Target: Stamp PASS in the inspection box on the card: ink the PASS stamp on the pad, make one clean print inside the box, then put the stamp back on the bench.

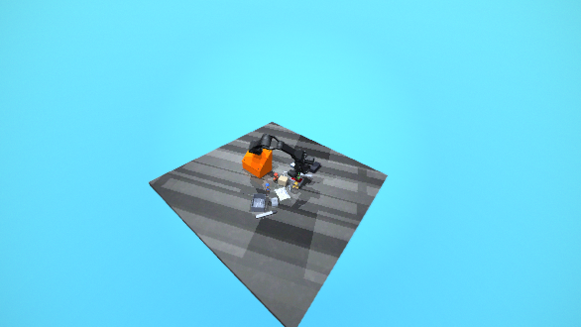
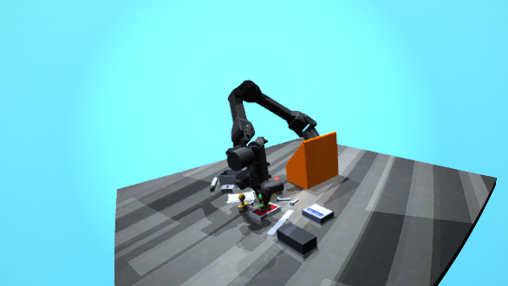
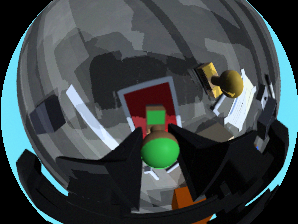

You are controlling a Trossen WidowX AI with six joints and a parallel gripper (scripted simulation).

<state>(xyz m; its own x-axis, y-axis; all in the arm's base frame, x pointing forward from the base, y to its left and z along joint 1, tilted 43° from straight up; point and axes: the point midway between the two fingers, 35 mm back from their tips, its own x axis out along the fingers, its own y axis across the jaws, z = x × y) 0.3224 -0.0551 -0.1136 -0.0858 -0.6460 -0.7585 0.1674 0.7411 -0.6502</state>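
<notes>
My gripper (image 2: 263, 198) (image 3: 155, 129) is shut on the green-topped stamp (image 2: 261, 206) (image 3: 160, 151), which stands upright between the fingers. The stamp's base is over the red ink pad (image 2: 274, 210) (image 3: 137, 100), on it or very close above it; the contact itself is hard to see. The white card (image 1: 283, 193) (image 2: 234, 198) (image 3: 242, 106) lies to one side of the pad; its inspection box cannot be made out. A yellow-knobbed stamp (image 1: 295, 185) (image 2: 242, 198) (image 3: 231, 84) stands between pad and card.
A tan block (image 1: 283, 180) and a red-topped object (image 1: 276, 175) stand near the card. A grey tray (image 1: 258, 202) and a white marker (image 1: 264, 215) lie beyond it. A white strip (image 2: 281, 222), a black block (image 2: 296, 238) and a blue-white box (image 2: 317, 212) lie on the pad's other side.
</notes>
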